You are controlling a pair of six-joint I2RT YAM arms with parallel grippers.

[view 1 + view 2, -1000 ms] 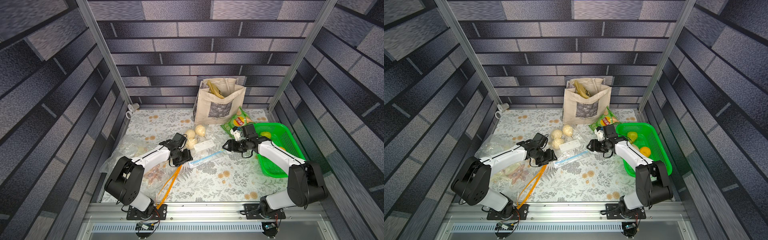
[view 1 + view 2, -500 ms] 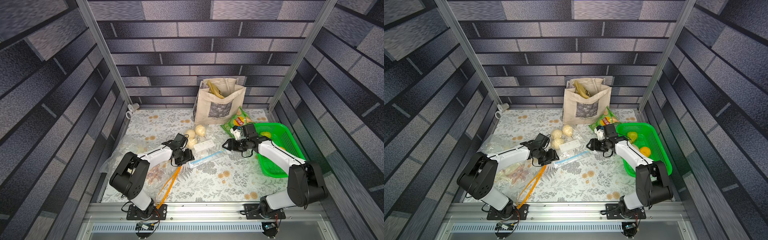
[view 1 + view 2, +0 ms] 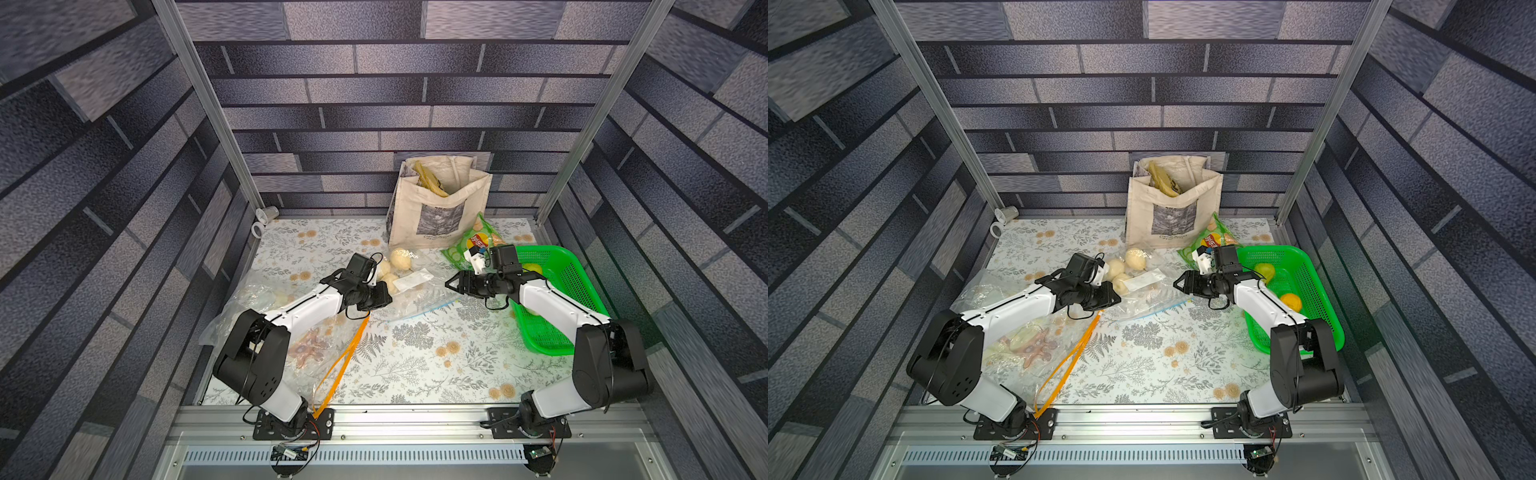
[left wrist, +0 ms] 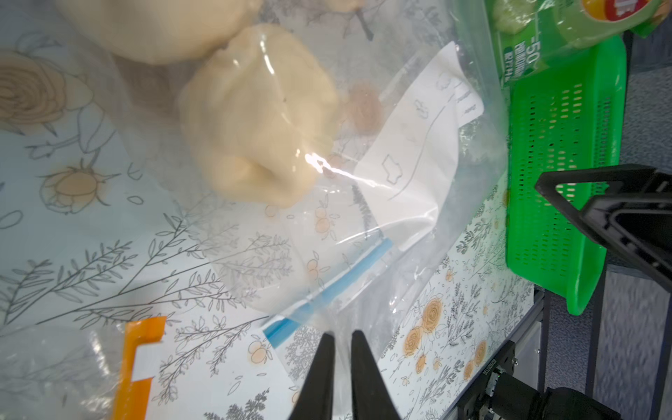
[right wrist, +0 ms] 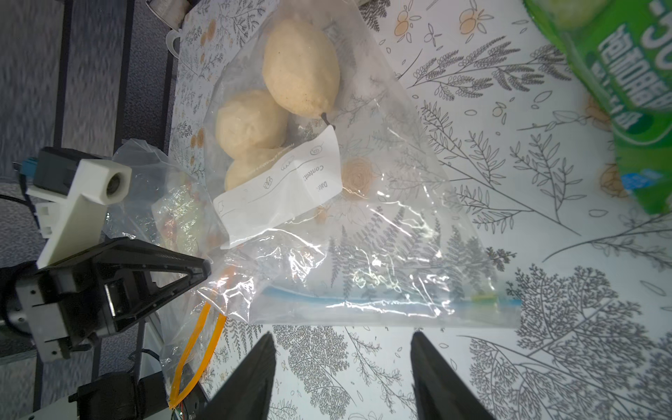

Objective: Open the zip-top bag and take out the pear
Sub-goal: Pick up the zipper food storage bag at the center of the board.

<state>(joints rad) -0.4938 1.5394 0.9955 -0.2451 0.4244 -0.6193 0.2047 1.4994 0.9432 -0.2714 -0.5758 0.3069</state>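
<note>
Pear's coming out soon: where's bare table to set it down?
Bare: front centre table, between the orange-zipper bag and green basket, in front of the zip-top bag. Another: back left, beside the tote bag. Crowded around the chip bag.

Left arm (image 3: 307, 309) & right arm (image 3: 552, 305), identical build: white link shells, black joint housings, shoulder covers w/ small holes. Black base plates (image 3: 291, 424) w/ silver screws sit on alu rail (image 3: 415, 419); small PCBs (image 3: 291, 451) w/ coloured wires just below rail. Black cables loop at wrists. Wrist cam (image 5: 91, 182): dark box, white bracket. Left gripper (image 4: 342, 332), right gripper (image 5: 342, 334): black tapered fingers, triangular open frames.
</note>
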